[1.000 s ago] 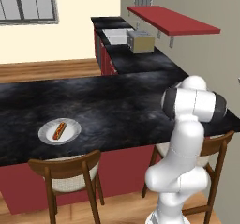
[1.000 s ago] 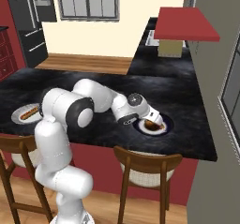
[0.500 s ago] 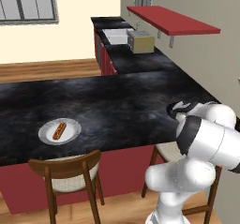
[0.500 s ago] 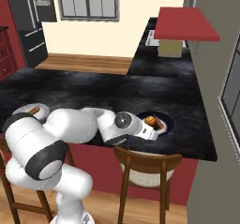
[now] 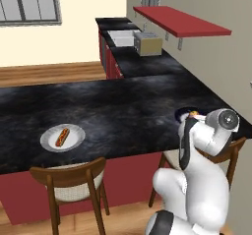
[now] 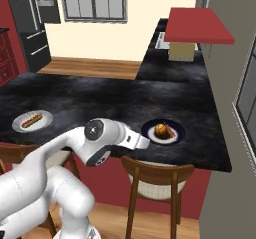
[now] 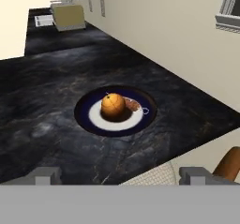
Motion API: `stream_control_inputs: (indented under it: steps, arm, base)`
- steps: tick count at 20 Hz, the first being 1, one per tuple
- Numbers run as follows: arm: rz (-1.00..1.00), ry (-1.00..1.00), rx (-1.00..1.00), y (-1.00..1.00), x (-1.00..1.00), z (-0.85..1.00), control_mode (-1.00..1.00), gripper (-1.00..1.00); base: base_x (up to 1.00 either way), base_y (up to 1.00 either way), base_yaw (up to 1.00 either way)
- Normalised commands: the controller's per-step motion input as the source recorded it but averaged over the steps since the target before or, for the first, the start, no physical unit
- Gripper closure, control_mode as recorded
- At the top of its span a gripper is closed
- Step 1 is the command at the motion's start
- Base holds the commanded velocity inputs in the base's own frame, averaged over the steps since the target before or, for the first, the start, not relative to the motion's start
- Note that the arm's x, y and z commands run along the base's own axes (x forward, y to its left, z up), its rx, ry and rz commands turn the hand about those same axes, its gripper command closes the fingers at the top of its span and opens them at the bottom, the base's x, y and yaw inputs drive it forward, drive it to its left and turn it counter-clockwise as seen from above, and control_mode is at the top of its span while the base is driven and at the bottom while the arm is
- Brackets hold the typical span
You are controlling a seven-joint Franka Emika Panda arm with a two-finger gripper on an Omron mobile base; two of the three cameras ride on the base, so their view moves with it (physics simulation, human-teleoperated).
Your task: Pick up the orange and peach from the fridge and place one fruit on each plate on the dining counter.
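Hand view: tool (image 7: 120, 175) open, empty, near orange (image 7: 113, 105).

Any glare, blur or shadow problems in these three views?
Hand view: sharp, the orange casts a dark shadow on its plate. Left base view: even flat light, soft sheen on the dining counter. Right base view: no glare, the fridge reads dark but clear.
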Motion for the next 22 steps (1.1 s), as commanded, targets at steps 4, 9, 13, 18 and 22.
stream_control_inputs:
  steps: [4,9,13,18,22]
  arm:
    - [0.04,0.07,0.00,0.68,-0.61,0.92,-1.00,-1.00]
    - [0.04,0.16,0.01,0.86,-0.63,0.69,-1.00,-1.00]
    - [0.01,0.10,0.02,0.87,-0.72,0.51,-1.00,-1.00]
    - [0.05,0.04,0.02,0.57,-0.73,-0.39,-1.00,-1.00]
    - [0.16,0.00,0.13,-0.02,-0.20,-0.48,-1.00,-1.00]
  base:
    - [0.00,0.00,0.00]
    - [0.00,0.00,0.00]
    - [0.00,0.00,0.00]
    - [0.00,0.00,0.00]
    - [0.00,0.00,0.00]
